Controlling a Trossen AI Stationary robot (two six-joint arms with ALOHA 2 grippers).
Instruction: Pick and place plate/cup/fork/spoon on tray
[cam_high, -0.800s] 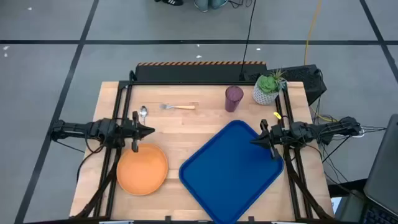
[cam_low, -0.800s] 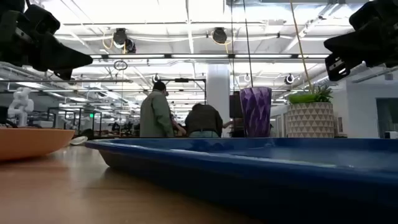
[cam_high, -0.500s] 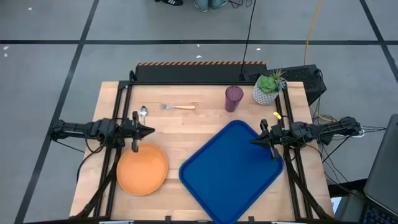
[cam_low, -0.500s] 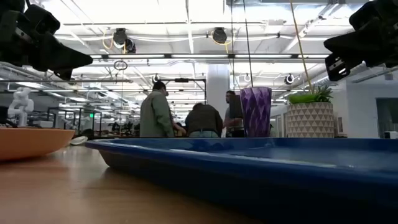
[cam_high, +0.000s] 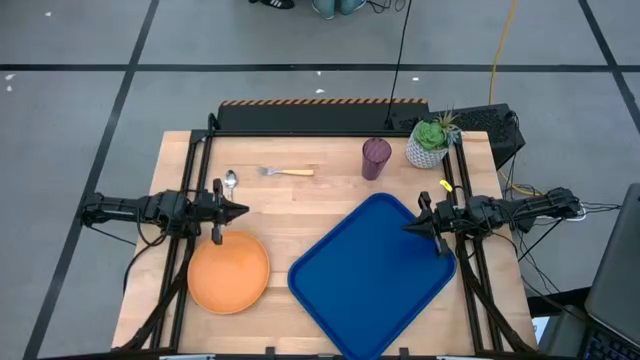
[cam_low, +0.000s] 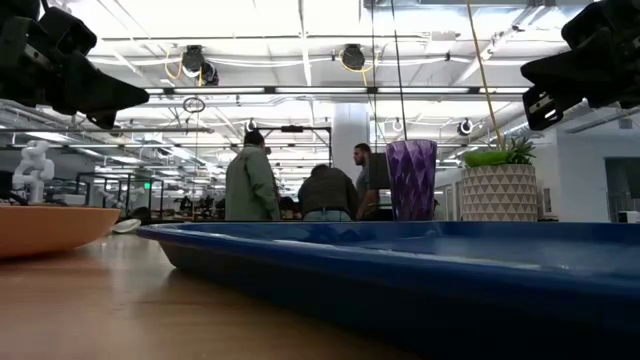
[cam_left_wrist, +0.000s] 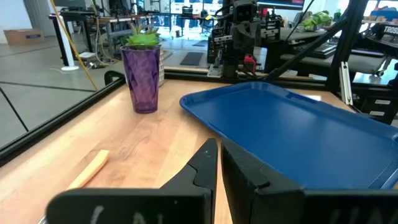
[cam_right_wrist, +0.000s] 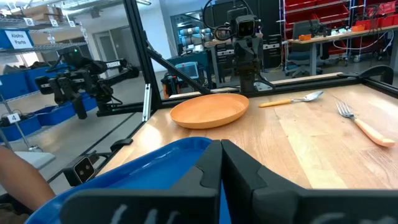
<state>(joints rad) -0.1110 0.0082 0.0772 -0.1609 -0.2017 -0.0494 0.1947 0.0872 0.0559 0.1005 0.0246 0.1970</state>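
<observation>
High view: tray (cam_high: 372, 275) lies at an angle on the table's right half, bare; plate (cam_high: 228, 272) is on the wood near the left front; spoon (cam_high: 230, 181) and fork (cam_high: 287, 172) lie farther back; cup (cam_high: 376, 158) stands beside a plant pot (cam_high: 428, 146). Left gripper (cam_high: 240, 211) hovers just behind the plate; right gripper (cam_high: 408, 226) hovers over the tray's right rim.

Low view: cup (cam_low: 411, 179) and pot (cam_low: 499, 190) stand side by side beyond the tray (cam_low: 420, 260); plate (cam_low: 50, 228) at far left; people stand far behind the table.

Left wrist view: left gripper (cam_left_wrist: 219, 160) has its fingers pressed together, holding nothing; it faces the tray (cam_left_wrist: 298, 130) and cup (cam_left_wrist: 142, 79).

Right wrist view: right gripper (cam_right_wrist: 221, 163) is likewise pressed together and empty; it faces the plate (cam_right_wrist: 210, 109), spoon (cam_right_wrist: 292, 99) and fork (cam_right_wrist: 364, 124).

Risks: nothing is on the tray yet. The flat plate gives little edge to pinch and may slide away. The cup so near the pot could tip if an arm brushes either. Thin cutlery may slip or twist free.
</observation>
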